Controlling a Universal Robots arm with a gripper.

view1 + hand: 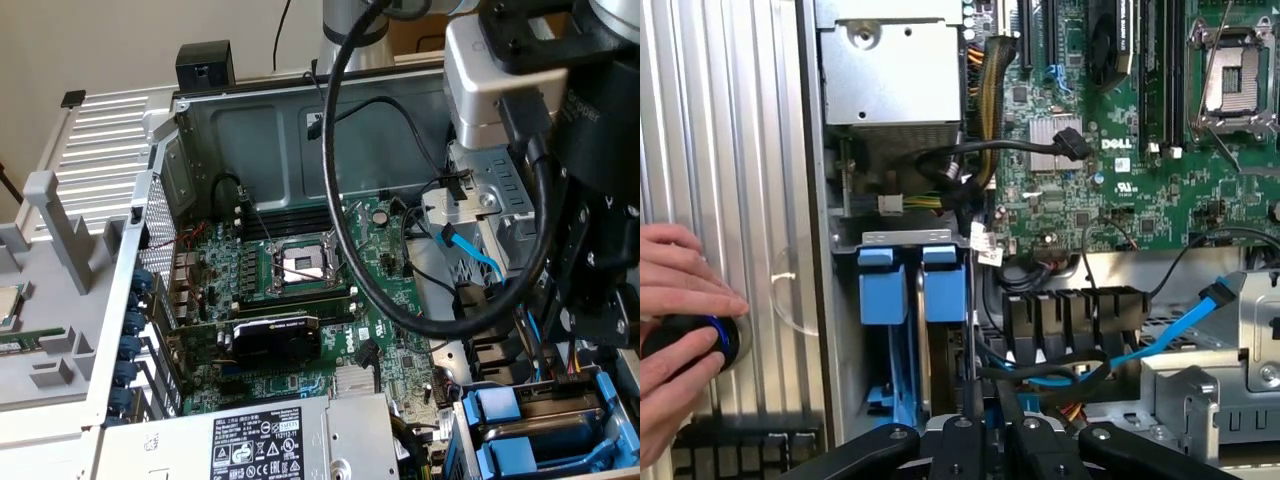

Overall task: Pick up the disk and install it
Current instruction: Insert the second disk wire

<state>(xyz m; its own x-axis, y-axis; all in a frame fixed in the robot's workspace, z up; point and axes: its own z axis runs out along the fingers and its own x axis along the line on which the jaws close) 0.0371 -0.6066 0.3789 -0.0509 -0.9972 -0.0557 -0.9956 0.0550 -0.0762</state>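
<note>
Disk (945,290): a flat drive in a bright blue plastic carrier, standing on edge in the drive bay (902,238) of an open computer case, with a second blue carrier (880,285) just beside it on the side away from the motherboard.

Reading across the exterior view from its left, a ribbed silver table top (100,130) lies under and around the case. In the wrist view a person's hands (680,300) rest on this table top, over a black knob with a blue ring (685,340). The green motherboard (300,280) with its bare processor socket (300,265) fills the middle of the case. The grey power supply (270,440) with its warning labels sits at the near edge. The drive bay occupies the exterior view's lower right, under the black arm and its looped cable (345,230).

The fingers (962,432) are drawn nearly together, with a narrow gap between them, and hang directly over the bay, nearest the disk. They pinch neither the carrier's edge nor anything else.

Handling, as a judgement: the disk is probably stiff, dense for its size and sensitive to knocks. The metal faces are likely slippery. The blue carrier gives the safer hold, taken by its raised end or across its two long rails, so that the disk stays square to the slot.
</note>
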